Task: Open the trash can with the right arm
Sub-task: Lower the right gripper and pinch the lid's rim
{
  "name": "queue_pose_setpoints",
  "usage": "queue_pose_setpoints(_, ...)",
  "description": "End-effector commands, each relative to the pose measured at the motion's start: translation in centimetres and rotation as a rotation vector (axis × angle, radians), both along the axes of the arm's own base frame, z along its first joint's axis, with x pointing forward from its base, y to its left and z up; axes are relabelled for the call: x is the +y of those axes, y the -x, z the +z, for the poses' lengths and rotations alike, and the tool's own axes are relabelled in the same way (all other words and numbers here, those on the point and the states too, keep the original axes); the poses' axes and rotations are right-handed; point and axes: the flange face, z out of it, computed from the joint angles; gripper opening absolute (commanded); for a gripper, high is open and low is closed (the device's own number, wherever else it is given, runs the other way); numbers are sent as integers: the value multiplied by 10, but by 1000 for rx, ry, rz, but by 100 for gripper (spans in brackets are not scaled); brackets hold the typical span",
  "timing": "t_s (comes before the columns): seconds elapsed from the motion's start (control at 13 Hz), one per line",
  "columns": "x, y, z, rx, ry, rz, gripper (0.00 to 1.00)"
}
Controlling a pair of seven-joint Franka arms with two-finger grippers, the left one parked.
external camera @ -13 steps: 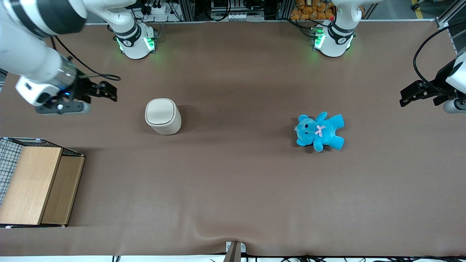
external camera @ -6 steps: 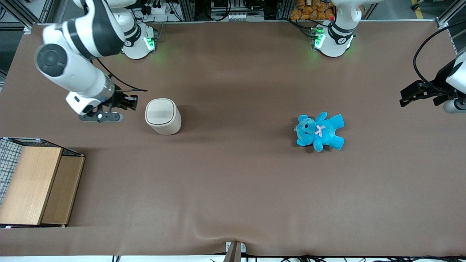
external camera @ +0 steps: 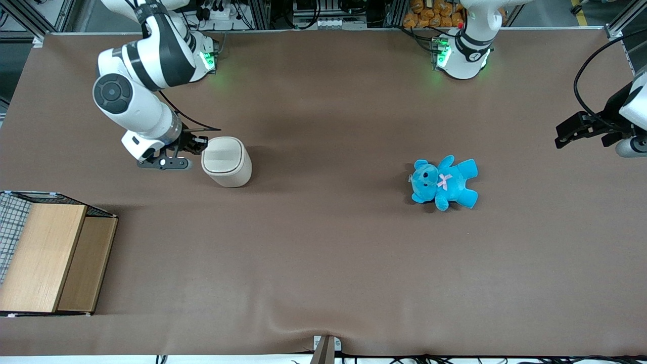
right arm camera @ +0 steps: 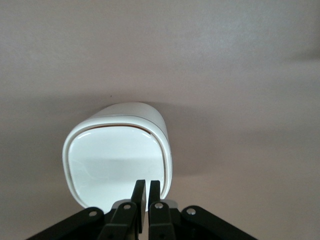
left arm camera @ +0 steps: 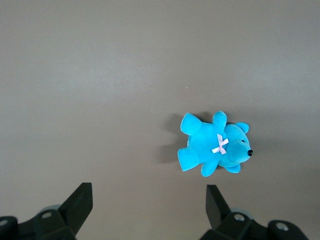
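The trash can (external camera: 226, 162) is a small cream-white bin standing upright on the brown table, its flat lid down. It also shows in the right wrist view (right arm camera: 120, 155), with a thin dark slit at one lid edge. The right arm (external camera: 134, 76) reaches down from its base at the working arm's end of the table. Its black gripper (external camera: 201, 144) sits just beside the can, at lid height, at the lid's edge. In the right wrist view the gripper (right arm camera: 147, 186) is shut and empty, its fingertips over the lid's rim.
A blue teddy (external camera: 444, 182) lies toward the parked arm's end of the table; it also shows in the left wrist view (left arm camera: 215, 145). A wooden box (external camera: 53, 258) with a wire mesh side stands near the front edge at the working arm's end.
The right arm has swung in toward the trash can and lowered; its gripper went from well apart from the can to right beside the lid. The can and teddy have not moved.
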Motion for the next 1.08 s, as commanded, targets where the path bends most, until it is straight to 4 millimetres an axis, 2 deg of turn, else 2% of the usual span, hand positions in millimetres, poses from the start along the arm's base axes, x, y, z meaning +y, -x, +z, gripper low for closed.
queue_pose_setpoints(0.0,-2,5,-18,7,14,-12,5)
queue_pose_setpoints(0.38,-4,10,-47,12,13,-15,3)
queue_pose_setpoints(1.0,-1,10,-79,24,8,-12,3)
